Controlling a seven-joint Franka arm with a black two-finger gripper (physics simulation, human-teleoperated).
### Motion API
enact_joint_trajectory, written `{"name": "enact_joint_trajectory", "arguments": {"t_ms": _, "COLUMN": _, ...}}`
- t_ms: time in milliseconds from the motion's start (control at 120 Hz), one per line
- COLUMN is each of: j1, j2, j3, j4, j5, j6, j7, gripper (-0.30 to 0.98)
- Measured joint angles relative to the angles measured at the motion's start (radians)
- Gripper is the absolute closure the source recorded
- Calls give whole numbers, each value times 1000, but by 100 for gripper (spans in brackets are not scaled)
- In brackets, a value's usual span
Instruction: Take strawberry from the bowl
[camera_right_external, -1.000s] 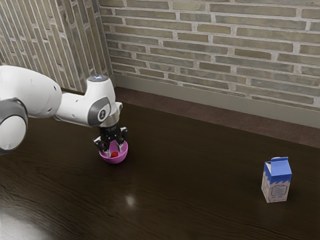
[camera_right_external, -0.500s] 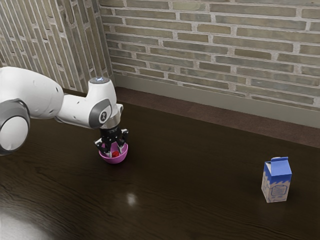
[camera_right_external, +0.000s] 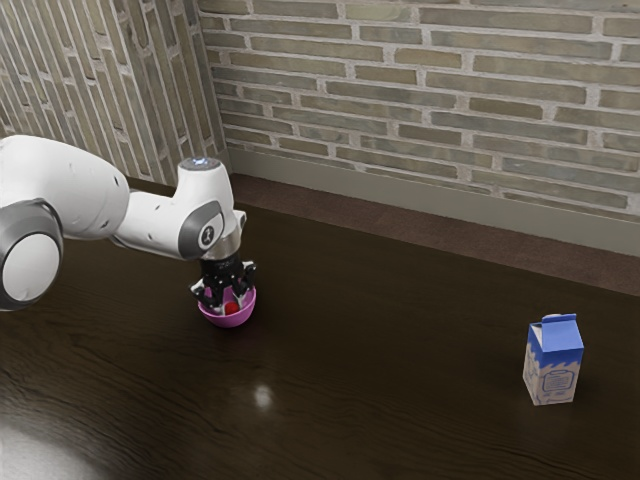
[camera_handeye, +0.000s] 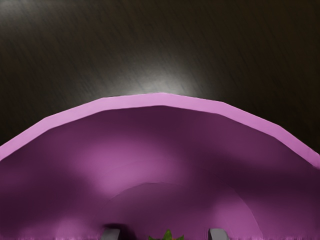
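In the exterior view, reaching down into one pink bowl (camera_right_external: 229, 320) with one black gripper (camera_right_external: 231, 303) — parted partway around one red strawberry (camera_right_external: 232, 309), partly hidden in the bowl, not gripped. Well apart from the gripper, can count one carton (camera_right_external: 553, 365).

In the wrist view, can spot two fingertips (camera_handeye: 110, 234), cut off, flanking green leaves (camera_handeye: 168, 235) — with gaps between.

Smooth, rounded white arm (camera_right_external: 72, 190) with grey-ringed joints (camera_right_external: 30, 268), silvery wrist collar (camera_right_external: 228, 240) and black gripper (camera_right_external: 231, 302)
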Motion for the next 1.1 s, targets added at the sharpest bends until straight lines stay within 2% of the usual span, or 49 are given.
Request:
{"name": "enact_joint_trajectory", "arguments": {"t_ms": 167, "j1": -4, "j2": -11, "j3": 0, "j4": 4, "j5": 5, "j6": -3, "j7": -6, "gripper": 63}}
{"name": "enact_joint_trajectory", "arguments": {"t_ms": 317, "j1": -24, "j2": -90, "j3": 1, "j4": 1, "j5": 13, "j6": -27, "j7": -14, "gripper": 66}}
{"name": "enact_joint_trajectory", "arguments": {"t_ms": 517, "j1": -139, "j2": -169, "j3": 5, "j4": 3, "j5": 18, "j6": -72, "j7": -25, "gripper": 69}}
{"name": "enact_joint_trajectory", "arguments": {"t_ms": 750, "j1": -278, "j2": -100, "j3": -5, "j4": 63, "j5": 19, "j6": -95, "j7": -34, "gripper": 70}}
{"name": "enact_joint_trajectory", "arguments": {"t_ms": 1100, "j1": -333, "j2": 2, "j3": -14, "j4": 91, "j5": 13, "j6": -99, "j7": -47, "gripper": 71}}
